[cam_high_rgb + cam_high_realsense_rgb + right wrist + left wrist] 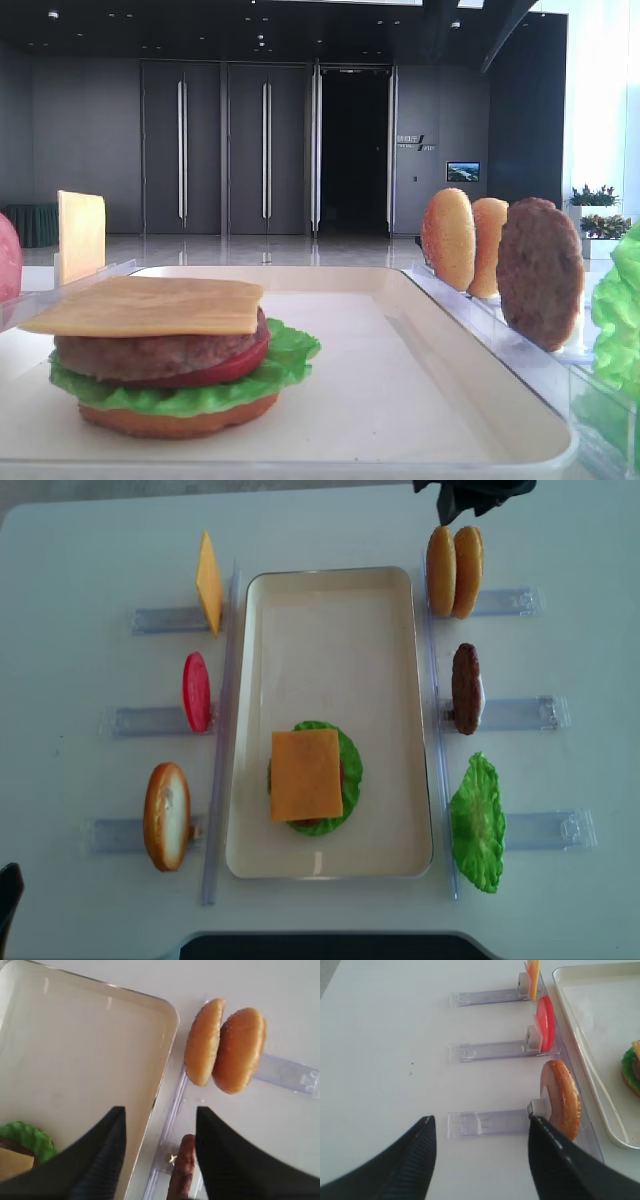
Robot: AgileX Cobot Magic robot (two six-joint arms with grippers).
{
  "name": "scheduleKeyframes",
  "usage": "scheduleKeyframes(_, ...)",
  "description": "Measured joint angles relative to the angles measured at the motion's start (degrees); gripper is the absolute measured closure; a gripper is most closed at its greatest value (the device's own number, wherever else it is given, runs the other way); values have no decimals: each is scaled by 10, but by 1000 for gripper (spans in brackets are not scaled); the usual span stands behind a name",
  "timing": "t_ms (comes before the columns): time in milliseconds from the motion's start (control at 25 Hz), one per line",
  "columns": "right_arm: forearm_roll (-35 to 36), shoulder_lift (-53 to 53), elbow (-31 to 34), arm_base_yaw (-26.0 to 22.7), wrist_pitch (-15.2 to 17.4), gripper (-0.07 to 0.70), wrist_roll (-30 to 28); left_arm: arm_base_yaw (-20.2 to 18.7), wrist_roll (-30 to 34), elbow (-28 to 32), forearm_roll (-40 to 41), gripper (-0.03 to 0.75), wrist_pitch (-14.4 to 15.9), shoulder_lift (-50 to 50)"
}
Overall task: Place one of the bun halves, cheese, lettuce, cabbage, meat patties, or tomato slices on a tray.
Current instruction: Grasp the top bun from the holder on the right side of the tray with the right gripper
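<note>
While both dark ridged hands, left hand (480, 1155) and right hand (160, 1152), gape empty, smooth square cheese (306, 774) caps the stack on the cream tray (400, 680).

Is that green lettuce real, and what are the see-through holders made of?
The lettuce looks like plastic: it is glossy, stiff and stands upright. The holders seem to be clear hard plastic, since the white table shows through them.

tray (330, 610): smooth, glossy cream plastic
lettuce (477, 823): glossy, ruffled plastic
patty (540, 270): rough, grainy, matt
racks (485, 1050): clear plastic
tabletop (385, 1050): matt white
</note>
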Motion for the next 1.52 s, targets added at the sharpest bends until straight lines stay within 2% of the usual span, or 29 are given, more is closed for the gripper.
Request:
scheduleKeyframes(240,-5,23,-12,0,6,249,36,0,0,0,0,265,0,0)
scheduleKeyframes(560,11,59,-18,-25,0,239,76,0,0,0,0,265,0,0)
scheduleKeyframes(960,35,100,-53,-26,-15,239,70,0,0,0,0,265,0,0)
scheduleKeyframes(1520,46,152,-58,-37,-32,237,44,0,0,0,0,265,0,0)
